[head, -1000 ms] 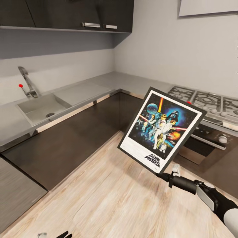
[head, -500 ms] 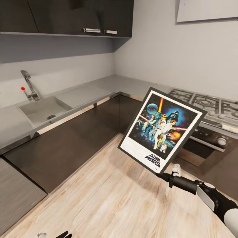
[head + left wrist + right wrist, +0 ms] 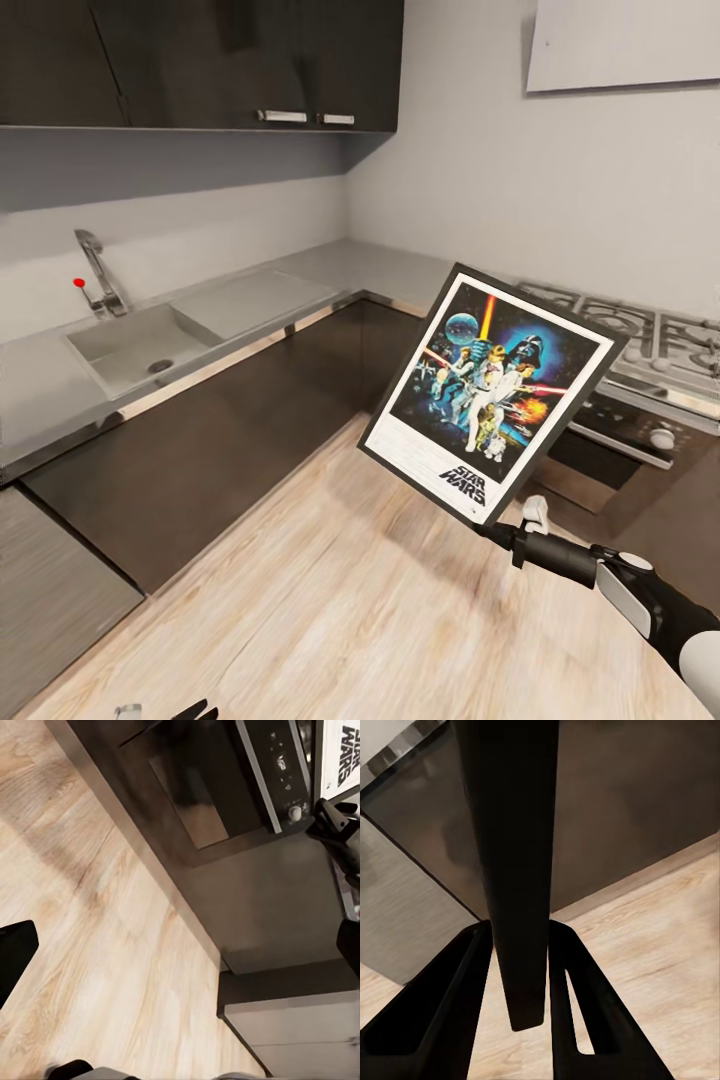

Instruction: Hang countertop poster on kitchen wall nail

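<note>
Poster held up over the floor, clear of the grey worktop.
R tool clamped on its lower corner, frame tilted, in front of the hob; L tool open.

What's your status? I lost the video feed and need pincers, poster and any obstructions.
Right pincer shut on poster at its lower corner, held tilted over the floor. Left pincer low, state unclear. Poster off the kitchen countertop; no nail seen.

Steel sink, tap, gas hob, oven, wood floor
</note>
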